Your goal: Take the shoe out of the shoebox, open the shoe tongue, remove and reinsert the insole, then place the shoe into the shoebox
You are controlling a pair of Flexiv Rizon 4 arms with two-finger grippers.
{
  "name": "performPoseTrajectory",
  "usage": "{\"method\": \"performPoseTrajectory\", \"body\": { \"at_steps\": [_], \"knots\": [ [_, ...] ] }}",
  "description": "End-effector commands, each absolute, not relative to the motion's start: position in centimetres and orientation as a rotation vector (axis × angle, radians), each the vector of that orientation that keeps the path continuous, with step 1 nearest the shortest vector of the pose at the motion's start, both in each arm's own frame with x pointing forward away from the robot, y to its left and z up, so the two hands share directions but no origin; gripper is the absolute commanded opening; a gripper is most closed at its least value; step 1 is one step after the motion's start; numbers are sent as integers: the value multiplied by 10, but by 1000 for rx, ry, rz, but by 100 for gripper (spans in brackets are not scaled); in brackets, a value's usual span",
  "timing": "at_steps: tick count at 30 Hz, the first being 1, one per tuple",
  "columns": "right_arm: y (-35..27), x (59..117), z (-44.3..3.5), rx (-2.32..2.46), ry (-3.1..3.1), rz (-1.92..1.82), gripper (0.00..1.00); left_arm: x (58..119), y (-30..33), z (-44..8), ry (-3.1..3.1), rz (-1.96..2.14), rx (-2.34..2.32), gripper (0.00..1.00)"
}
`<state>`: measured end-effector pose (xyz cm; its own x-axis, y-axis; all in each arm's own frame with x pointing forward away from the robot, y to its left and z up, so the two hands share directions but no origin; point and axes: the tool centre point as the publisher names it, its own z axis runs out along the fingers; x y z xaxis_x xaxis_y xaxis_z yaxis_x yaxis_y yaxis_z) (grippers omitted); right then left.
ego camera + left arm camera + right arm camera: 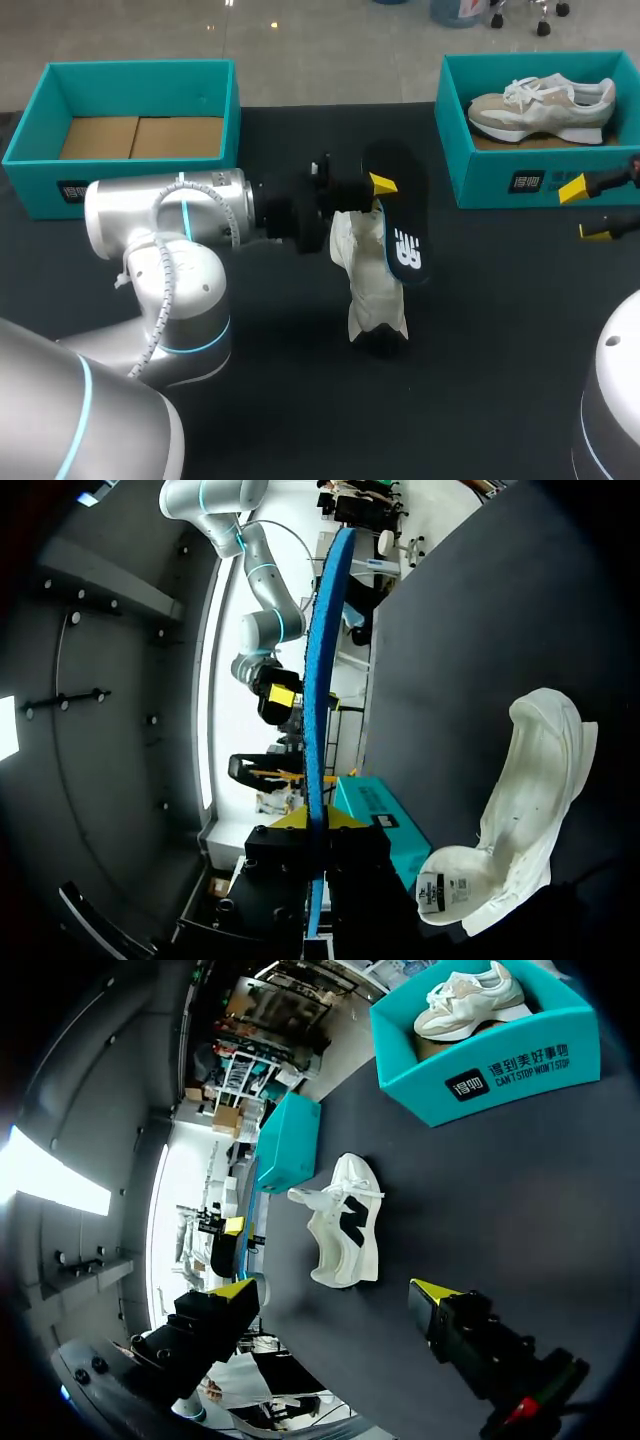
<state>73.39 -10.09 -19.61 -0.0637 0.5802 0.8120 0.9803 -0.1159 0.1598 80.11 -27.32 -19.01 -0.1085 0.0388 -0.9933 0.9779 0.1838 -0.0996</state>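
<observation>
Blue-edged insole [403,225], dark upper face, with a white logo [408,250] toward the end closest to the white sneaker [368,285]; logo noted, not transcribed.

Hold: left gripper [316,822] is clamped on the insole, one yellow tip on each flat face.

Position: the insole is held roughly level just beside the sneaker, on the flank that faces the occupied shoebox [490,180]. From the head view its lower end overlaps the sneaker. The left wrist view shows black tabletop [480,350] between them, so contact cannot be confirmed.

Long axes: insole and sneaker run roughly parallel.

Judgement: reinsertion turns on bringing the insole's lower end across to the sneaker's opening. From the left wrist that opening shows white lining, and it lies to one side of the fingers.

Nearer arm: left, right by the sneaker. The right gripper [332,1292] has its fingers spread wide and holds nothing. It is well apart from the sneaker, near the occupied shoebox's front wall. The sneaker lies ahead of it, flank showing a black letter mark [352,1218].

Writing:
- A small printed tag [436,890] inside the sneaker is too small to read.
- Both teal boxes carry white print on their fronts.

Boxes:
- The occupied shoebox holds a grey-beige sneaker [545,105].
- The empty shoebox [140,90] is well apart on the white sneaker's opposite flank, with its cardboard floor bare. It is the likely destination.
</observation>
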Motion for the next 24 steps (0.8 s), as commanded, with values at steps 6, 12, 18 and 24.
{"method": "performPoseTrajectory", "body": {
  "at_steps": [6, 12, 18, 24],
  "knots": [
    [-100, 732, -196, -1729, -1669, -1068, 100, 790, -273, -187, 1458, -1278, 1016, 0],
    [-100, 732, -196, -1729, -1669, -1068, 100, 768, -265, -184, 1563, -1427, 1003, 0],
    [-100, 732, -196, -1729, -1669, -1068, 100, 746, -256, -187, 1660, -1571, 957, 0],
    [-100, 732, -196, -1729, -1669, -1068, 100, 727, -254, -196, 1715, -1658, 883, 0]
  ]
}}
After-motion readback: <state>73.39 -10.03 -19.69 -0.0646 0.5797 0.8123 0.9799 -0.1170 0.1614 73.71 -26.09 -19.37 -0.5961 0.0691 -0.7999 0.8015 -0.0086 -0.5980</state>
